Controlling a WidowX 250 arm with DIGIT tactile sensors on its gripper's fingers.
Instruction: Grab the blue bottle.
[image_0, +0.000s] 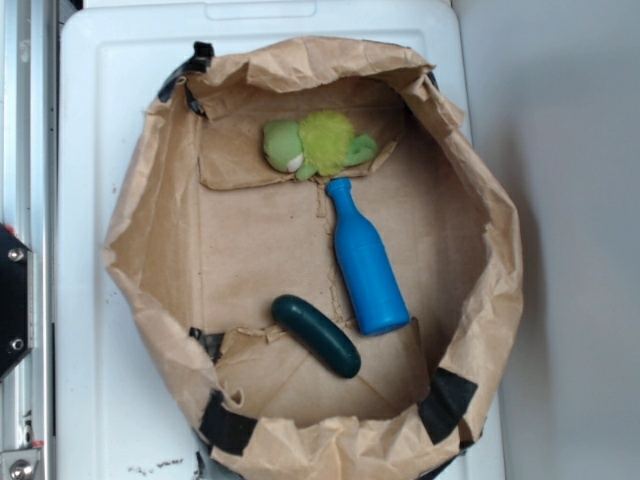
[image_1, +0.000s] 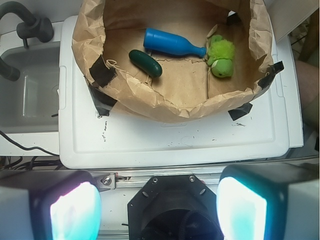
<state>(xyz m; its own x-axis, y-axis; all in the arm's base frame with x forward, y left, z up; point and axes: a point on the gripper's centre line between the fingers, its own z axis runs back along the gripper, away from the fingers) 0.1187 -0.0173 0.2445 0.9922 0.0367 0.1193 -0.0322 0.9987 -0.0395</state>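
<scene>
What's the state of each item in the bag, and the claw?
blue bottle: lying on its side, neck toward the plush, not gripped
dark green cucumber toy: lying flat, beside the bottle's base
light-green plush: lying at the bottle's mouth
brown paper bag: open, rim rolled down and crumpled
claw: open, empty, outside the bag

Crinkled brown paper bag (image_0: 480, 230) with matt, creased walls, black tape patches (image_0: 447, 400) on its rim, smooth matt plastic blue bottle (image_0: 367, 270), glossy dark green cucumber toy (image_0: 316, 335), fuzzy light-green plush (image_0: 318, 143), scuffed white plastic tabletop (image_0: 95, 330)
</scene>
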